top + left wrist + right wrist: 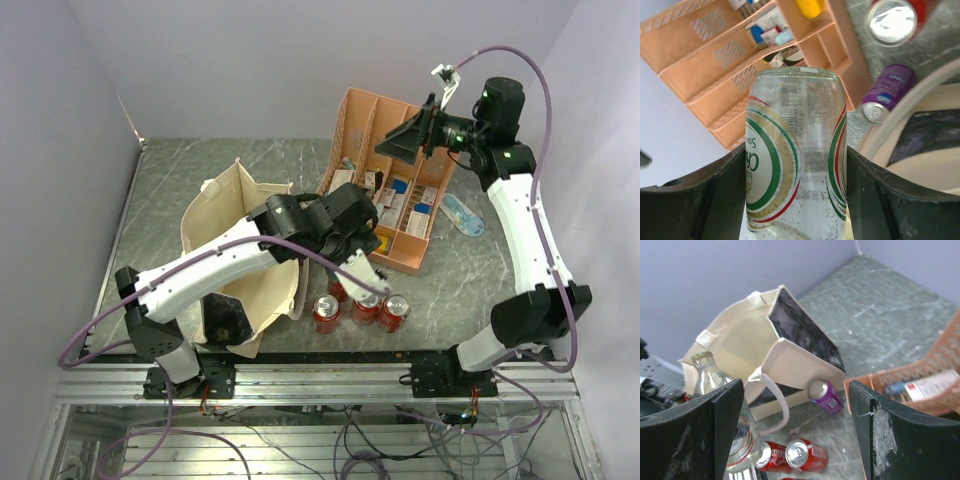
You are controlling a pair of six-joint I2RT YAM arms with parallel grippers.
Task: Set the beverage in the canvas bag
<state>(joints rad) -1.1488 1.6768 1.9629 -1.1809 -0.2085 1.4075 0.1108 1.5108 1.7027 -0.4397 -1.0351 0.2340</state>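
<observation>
Left pincer [796, 200]: pinching clear glass bottle [792, 115] above red cans [327, 314]. Right pincer [408, 138]: spread, empty, over orange organizer [360, 115]. Canvas bag [225, 215]: mouth open, on counter [200, 160].

**Beverage [795, 150] held beside gaping canvas bag [235, 205]**

The beverage, a clear glass bottle ringed in green, red and gold, is clamped in the left gripper [796, 210], just right of the canvas bag. The cream bag gapes open at the table's left, its dark mottled panel at the near end.
</observation>
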